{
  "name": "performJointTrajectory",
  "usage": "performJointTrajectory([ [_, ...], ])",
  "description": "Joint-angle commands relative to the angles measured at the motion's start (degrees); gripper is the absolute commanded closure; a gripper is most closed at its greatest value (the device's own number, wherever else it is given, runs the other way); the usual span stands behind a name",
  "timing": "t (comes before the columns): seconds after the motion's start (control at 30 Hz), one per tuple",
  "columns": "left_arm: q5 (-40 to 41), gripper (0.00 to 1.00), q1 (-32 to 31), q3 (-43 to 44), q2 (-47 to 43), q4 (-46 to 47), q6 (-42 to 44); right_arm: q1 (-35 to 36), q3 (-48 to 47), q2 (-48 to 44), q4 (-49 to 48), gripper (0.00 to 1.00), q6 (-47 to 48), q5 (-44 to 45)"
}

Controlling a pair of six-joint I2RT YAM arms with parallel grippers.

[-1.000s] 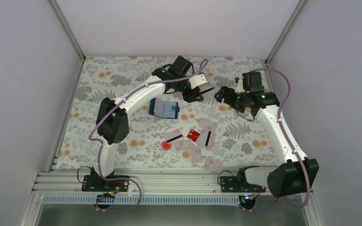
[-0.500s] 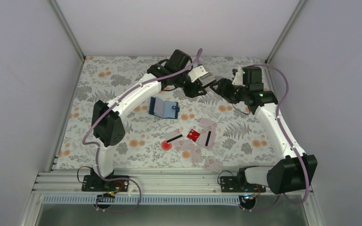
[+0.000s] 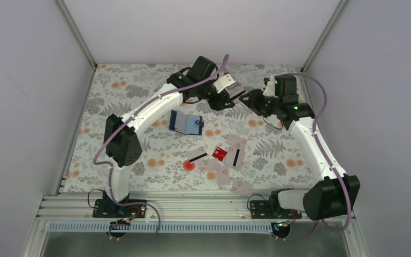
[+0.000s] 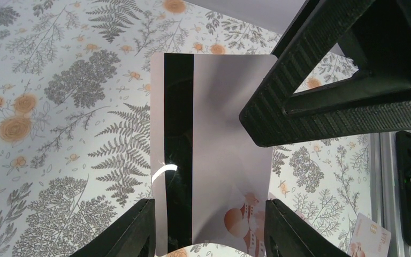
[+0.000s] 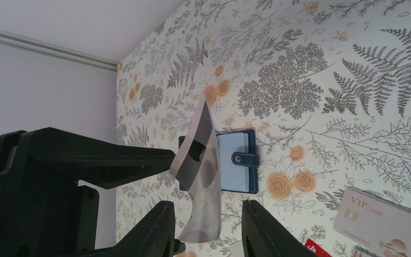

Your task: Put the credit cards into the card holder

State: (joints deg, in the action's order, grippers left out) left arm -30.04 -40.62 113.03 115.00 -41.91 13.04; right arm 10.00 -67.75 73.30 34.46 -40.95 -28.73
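Observation:
My left gripper (image 3: pixel 229 95) is raised over the far middle of the table, shut on the long edges of a whitish credit card (image 4: pixel 214 134) with a black stripe, which bows slightly. My right gripper (image 3: pixel 248 99) meets it from the right. Its open jaws straddle the card's (image 5: pixel 199 176) faces, with a gap on each side. One ribbed right finger (image 4: pixel 332 112) crosses the card's upper right corner. The navy card holder (image 3: pixel 186 123) lies open on the cloth below, snap tab to the right (image 5: pixel 236 159). More credit cards, one red (image 3: pixel 220 153), lie nearer the arm bases.
Loose cards lie in the near middle: a striped one (image 3: pixel 196 157), another (image 3: pixel 236 157) and one near the front edge (image 3: pixel 241 186). A VIP card (image 5: pixel 385 222) shows at lower right in the right wrist view. White walls enclose the floral cloth.
The left gripper lifted the card straight up. The right gripper moved left to it, and its jaws narrowed around the card.

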Motion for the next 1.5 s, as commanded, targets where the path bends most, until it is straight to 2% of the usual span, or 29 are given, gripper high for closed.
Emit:
performJointTrajectory([
  [0.0,0.21,0.55,0.10,2.28,-2.67,0.16,-0.42,0.68,-1.81,0.51,-1.51,0.69,-0.56,0.12],
  [0.27,0.37,0.55,0.10,2.02,-3.28,0.16,-1.12,0.78,-2.26,0.89,-1.55,0.77,-1.29,0.65],
  [0.47,0.51,0.55,0.10,1.26,-3.88,0.16,-1.42,0.89,-2.18,0.93,-1.62,0.93,-1.71,0.33],
  [0.57,0.59,0.54,0.10,1.10,-4.28,0.23,-1.68,1.13,-2.15,0.80,-1.60,0.96,-1.54,0.12],
  [0.63,0.72,0.50,0.10,0.97,-4.57,0.17,-1.68,1.17,-2.31,0.63,-1.56,0.96,-1.20,-0.15],
  [0.8,2.31,0.28,0.15,-0.50,-6.66,0.35,-1.24,1.16,-3.58,0.29,-1.04,0.96,0.97,-0.86],
  [0.87,3.80,0.17,0.10,-1.27,-7.76,0.07,-0.99,1.21,-4.08,0.18,-0.41,0.96,2.23,-0.87],
  [0.9,4.56,0.02,0.10,-1.61,-8.43,0.01,-0.81,1.23,-4.41,0.18,-0.29,0.96,2.96,-1.19],
  [1.13,7.70,0.00,0.94,-5.55,-16.43,0.62,0.93,1.21,-6.74,0.57,-0.32,0.96,12.04,-4.98],
  [1.23,10.65,0.00,2.09,-7.67,-20.74,2.60,-1.12,1.24,-7.96,0.70,-1.24,0.96,16.04,-8.79],
  [1.3,8.41,0.00,3.62,-7.45,-22.40,2.19,-2.20,1.17,-8.34,0.86,-2.42,0.96,18.17,-12.86],
  [1.4,5.39,0.00,6.96,-7.00,-23.76,1.71,-8.15,1.19,-9.01,1.01,-4.31,0.96,20.91,-19.72],
  [1.47,-2.22,0.00,10.64,-6.91,-23.94,1.70,-11.60,1.19,-10.24,1.52,-4.24,0.96,22.88,-23.47],
])
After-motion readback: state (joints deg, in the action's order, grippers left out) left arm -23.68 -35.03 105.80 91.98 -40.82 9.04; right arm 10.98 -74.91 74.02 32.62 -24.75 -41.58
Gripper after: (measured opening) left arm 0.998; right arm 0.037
